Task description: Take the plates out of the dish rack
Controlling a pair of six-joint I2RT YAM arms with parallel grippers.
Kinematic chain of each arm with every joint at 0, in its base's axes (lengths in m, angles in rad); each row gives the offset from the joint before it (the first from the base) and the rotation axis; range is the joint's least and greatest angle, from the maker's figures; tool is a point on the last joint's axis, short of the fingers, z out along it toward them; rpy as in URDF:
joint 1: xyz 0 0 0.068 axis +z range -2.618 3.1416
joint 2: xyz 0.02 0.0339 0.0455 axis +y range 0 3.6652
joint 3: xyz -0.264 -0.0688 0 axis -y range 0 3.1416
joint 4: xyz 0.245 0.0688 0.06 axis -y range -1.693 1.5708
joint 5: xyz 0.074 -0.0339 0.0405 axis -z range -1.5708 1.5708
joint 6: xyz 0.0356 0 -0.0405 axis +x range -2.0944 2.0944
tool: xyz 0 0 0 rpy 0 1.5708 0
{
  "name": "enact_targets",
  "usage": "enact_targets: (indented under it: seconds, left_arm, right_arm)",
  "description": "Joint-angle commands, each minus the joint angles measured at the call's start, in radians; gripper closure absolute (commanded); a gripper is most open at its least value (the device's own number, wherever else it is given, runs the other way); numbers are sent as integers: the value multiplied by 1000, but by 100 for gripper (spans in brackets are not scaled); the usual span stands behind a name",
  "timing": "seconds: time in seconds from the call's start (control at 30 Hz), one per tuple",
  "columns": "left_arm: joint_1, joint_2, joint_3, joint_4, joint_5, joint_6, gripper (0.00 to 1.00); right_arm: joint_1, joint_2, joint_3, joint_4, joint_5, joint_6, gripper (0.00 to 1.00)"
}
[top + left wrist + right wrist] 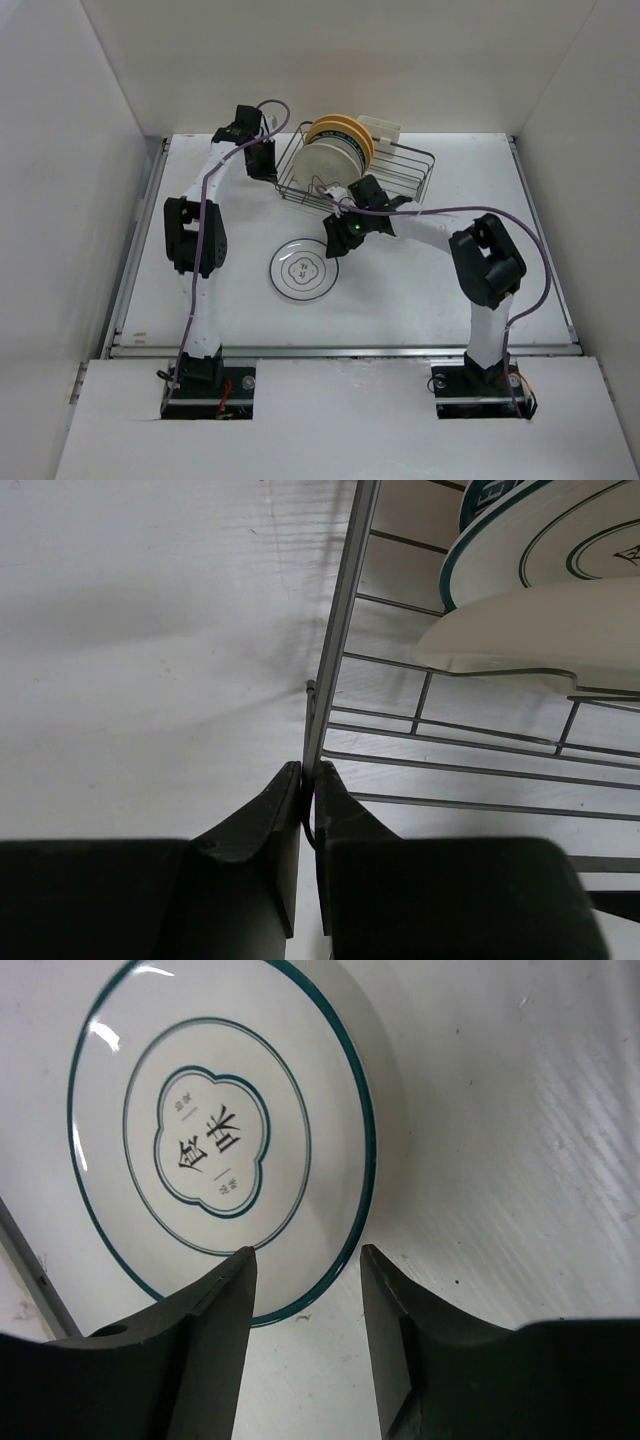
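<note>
Clamping the dish rack (341,630), left gripper (308,778); right gripper (306,1254) gapes over one plate (215,1130).

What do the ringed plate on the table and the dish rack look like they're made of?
The ringed plate looks like glazed ceramic, maybe melamine: glossy white with bright glints near its rim. The dish rack looks like thin metal wire, with a dull grey sheen.

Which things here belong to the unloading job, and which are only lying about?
Job: dish rack, held by left gripper; plates standing in it; ringed plate flat on table, near open right gripper.
Just there: purple cables; cream piece on rack.
</note>
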Motion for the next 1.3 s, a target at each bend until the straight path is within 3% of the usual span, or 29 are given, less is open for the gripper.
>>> enact_targets:
  seconds: [0.0,0.1,0.13,0.23,0.27,0.5,0.67,0.87,1.03,1.17,1.27]
  left_arm:
    - [-8,-4,-47,-13,24,-8,100]
    - [-18,-27,-70,-22,15,-36,100]
    - [-27,-47,-97,-31,-11,-60,100]
    - [-50,-74,-151,-77,-34,-102,100]
    - [-50,-90,-166,-86,-22,-149,100]
    - [-50,-119,-269,-126,179,-326,100]
    - [-50,-151,-355,-30,325,-430,100]
    - [-50,-206,-430,67,334,-513,100]
    - [-78,-196,-407,104,320,-528,100]
    - [-78,-164,-383,99,305,-519,100]
    - [-87,-163,-360,76,305,-486,100]
  right_arm:
    - [1,-99,11,24,32,-10,48]
    - [-9,-148,11,24,54,-1,41]
    - [-9,-161,11,24,55,-1,31]
    - [-31,-230,11,24,30,-1,29]
    - [-41,-247,24,24,21,-1,24]
    - [-139,-324,139,55,34,8,24]
    - [-187,-236,247,66,151,-17,24]
    - [-187,-117,408,9,246,-113,23]
    - [-187,-7,517,-46,265,-166,23]
    - [-187,24,542,-57,255,-177,39]
    - [-187,24,529,-57,255,-177,58]
